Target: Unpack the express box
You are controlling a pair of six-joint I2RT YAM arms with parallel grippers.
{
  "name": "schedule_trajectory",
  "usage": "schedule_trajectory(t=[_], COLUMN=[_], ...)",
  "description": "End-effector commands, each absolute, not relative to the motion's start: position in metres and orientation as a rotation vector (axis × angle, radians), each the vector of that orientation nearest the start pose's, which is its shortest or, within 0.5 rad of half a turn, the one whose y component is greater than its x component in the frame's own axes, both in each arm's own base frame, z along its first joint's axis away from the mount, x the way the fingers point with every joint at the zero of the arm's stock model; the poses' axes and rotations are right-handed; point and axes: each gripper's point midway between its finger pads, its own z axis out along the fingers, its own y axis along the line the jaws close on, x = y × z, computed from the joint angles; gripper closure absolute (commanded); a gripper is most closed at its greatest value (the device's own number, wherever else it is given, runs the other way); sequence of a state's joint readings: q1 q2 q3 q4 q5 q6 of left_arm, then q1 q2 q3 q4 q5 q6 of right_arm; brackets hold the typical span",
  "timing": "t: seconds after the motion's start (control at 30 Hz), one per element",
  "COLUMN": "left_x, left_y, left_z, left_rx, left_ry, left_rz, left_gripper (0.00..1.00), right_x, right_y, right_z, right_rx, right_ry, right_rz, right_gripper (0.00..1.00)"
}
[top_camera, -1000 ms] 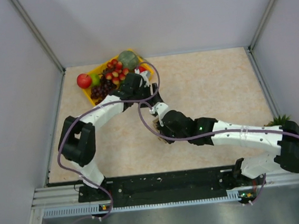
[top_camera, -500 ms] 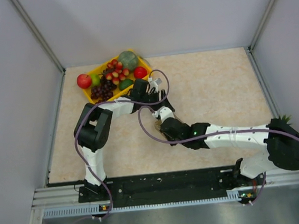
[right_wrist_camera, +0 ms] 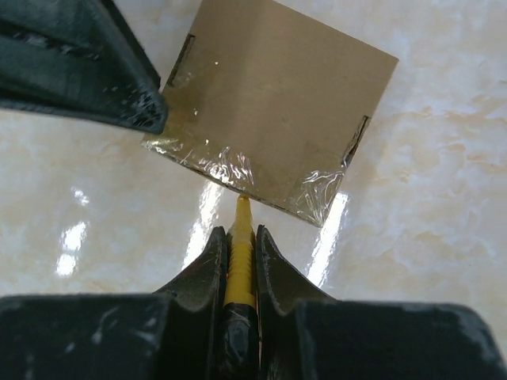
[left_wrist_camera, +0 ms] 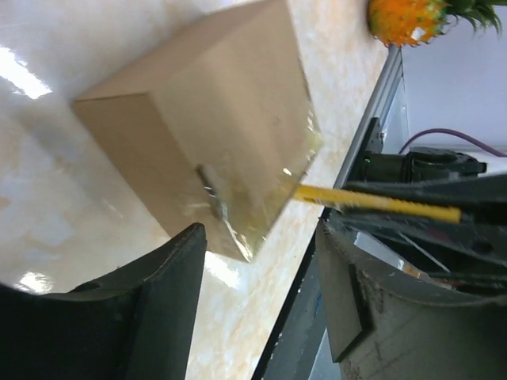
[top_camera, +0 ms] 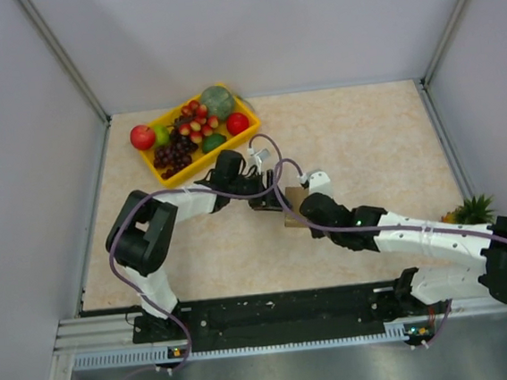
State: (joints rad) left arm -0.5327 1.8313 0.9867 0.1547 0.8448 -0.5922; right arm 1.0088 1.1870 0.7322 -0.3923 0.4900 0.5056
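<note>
Now your right hand is clamping the yellow tool, its tip pointing straight at the taped edge of the express box; your left hand is gaping beside it.

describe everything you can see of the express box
The express box is a small, square box of plain brown cardboard, lid closed, with crinkled clear tape sealing one edge and a slit near two opposite sides. It sits on the beige table between both arms. The yellow tool in the shut right gripper points at the taped edge; the open left gripper hovers beside a corner. Whether either touches it is unclear.
</note>
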Motion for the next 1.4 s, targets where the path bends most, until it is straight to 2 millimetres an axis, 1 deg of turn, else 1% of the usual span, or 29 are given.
schedule_trajectory(t=[0.0, 0.03, 0.13, 0.2, 0.23, 0.27, 0.3, 0.37, 0.4, 0.47, 0.5, 0.57, 0.6, 0.67, 0.7, 0.77, 0.8, 0.83, 0.87, 0.93, 1.0, 1.03, 1.1, 1.13, 1.17, 1.23, 1.27, 1.33, 1.37], left_x=[0.263, 0.258, 0.25, 0.253, 0.257, 0.266, 0.274, 0.288, 0.302, 0.313, 0.326, 0.336, 0.346, 0.353, 0.36, 0.361, 0.364, 0.361, 0.355, 0.345, 0.337, 0.334, 0.325, 0.322, 0.314, 0.304, 0.294, 0.284, 0.273], left_y=[-0.338, -0.336, -0.329, -0.324, -0.322, -0.32, -0.322, -0.324, -0.329, -0.335, -0.342, -0.348, -0.354, -0.359, -0.363, -0.368, -0.372, -0.376, -0.377, -0.38, -0.378, -0.376, -0.367, -0.364, -0.357, -0.348, -0.34, -0.331, -0.324], left_z=[0.113, 0.11, 0.105, 0.107, 0.109, 0.11, 0.119, 0.128, 0.138, 0.144, 0.146, 0.143, 0.136, 0.13, 0.121, 0.111, 0.102, 0.101, 0.091, 0.089, 0.09, 0.09, 0.089, 0.089, 0.089, 0.085, 0.082, 0.076, 0.073], left_rx=[0.541, 0.541, 0.521, 0.498, 0.489, 0.464, 0.474, 0.472, 0.481, 0.496, 0.509, 0.521, 0.529, 0.541, 0.54, 0.561, 0.567, 0.59, 0.596, 0.621, 0.621, 0.619, 0.595, 0.592, 0.583, 0.57, 0.563, 0.541, 0.53], left_ry=[2.312, 2.32, 2.341, 2.335, 2.334, 2.329, 2.311, 2.283, 2.249, 2.229, 2.21, 2.218, 2.226, 2.233, 2.244, 2.257, 2.275, 2.274, 2.316, 2.324, 2.336, 2.34, 2.38, 2.387, 2.401, 2.431, 2.453, 2.491, 2.51], left_rz=[-1.53, -1.518, -1.478, -1.416, -1.388, -1.323, -1.293, -1.245, -1.223, -1.214, -1.2, -1.191, -1.182, -1.187, -1.183, -1.2, -1.217, -1.259, -1.29, -1.36, -1.384, -1.386, -1.36, -1.35, -1.334, -1.309, -1.298, -1.271, -1.268], left_gripper=[0.41, 0.44, 0.47, 0.47, 0.44, 0.41, 0.39, 0.34, 0.32, 0.27, 0.25, 0.24, 0.23, 0.23, 0.23, 0.23, 0.23, 0.23, 0.25, 0.3, 0.33, 0.37, 0.42, 0.46, 0.47, 0.48, 0.49, 0.5, 0.52], right_x=[0.232, 0.234, 0.24, 0.242, 0.242, 0.242, 0.24, 0.239, 0.239, 0.238, 0.238, 0.239, 0.241, 0.243, 0.243, 0.247, 0.248, 0.249, 0.252, 0.255, 0.26, 0.262, 0.273, 0.277, 0.285, 0.294, 0.299, 0.304, 0.306], right_y=[0.206, 0.204, 0.195, 0.191, 0.19, 0.188, 0.186, 0.182, 0.179, 0.175, 0.171, 0.168, 0.164, 0.161, 0.16, 0.157, 0.158, 0.157, 0.159, 0.159, 0.161, 0.162, 0.165, 0.166, 0.167, 0.175, 0.18, 0.188, 0.191], right_z=[0.116, 0.117, 0.121, 0.123, 0.123, 0.124, 0.121, 0.12, 0.117, 0.114, 0.112, 0.111, 0.109, 0.108, 0.108, 0.109, 0.11, 0.11, 0.112, 0.11, 0.11, 0.11, 0.117, 0.115, 0.121, 0.12, 0.125, 0.127, 0.128], right_rx=[-0.209, -0.192, -0.129, -0.113, -0.103, -0.096, -0.094, -0.075, -0.063, -0.035, -0.016, 0.017, 0.04, 0.062, 0.072, 0.098, 0.098, 0.103, 0.107, 0.106, 0.109, 0.106, 0.117, 0.103, 0.111, 0.093, 0.092, 0.07, 0.064], right_ry=[2.221, 2.216, 2.205, 2.206, 2.207, 2.208, 2.216, 2.222, 2.227, 2.236, 2.242, 2.243, 2.246, 2.247, 2.247, 2.246, 2.243, 2.244, 2.237, 2.244, 2.247, 2.246, 2.223, 2.226, 2.215, 2.218, 2.207, 2.209, 2.214], right_rz=[0.168, 0.162, 0.151, 0.149, 0.151, 0.151, 0.149, 0.147, 0.143, 0.141, 0.136, 0.145, 0.139, 0.133, 0.133, 0.136, 0.145, 0.146, 0.156, 0.158, 0.158, 0.16, 0.182, 0.17, 0.174, 0.188, 0.203, 0.232, 0.237], right_gripper=[1.0, 1.0, 1.0, 1.0, 1.0, 1.0, 1.0, 1.0, 1.0, 1.0, 1.0, 1.0, 1.0, 1.0, 1.0, 1.0, 1.0, 1.0, 1.0, 1.0, 1.0, 1.0, 1.0, 1.0, 1.0, 1.0, 1.0, 1.0, 1.0])
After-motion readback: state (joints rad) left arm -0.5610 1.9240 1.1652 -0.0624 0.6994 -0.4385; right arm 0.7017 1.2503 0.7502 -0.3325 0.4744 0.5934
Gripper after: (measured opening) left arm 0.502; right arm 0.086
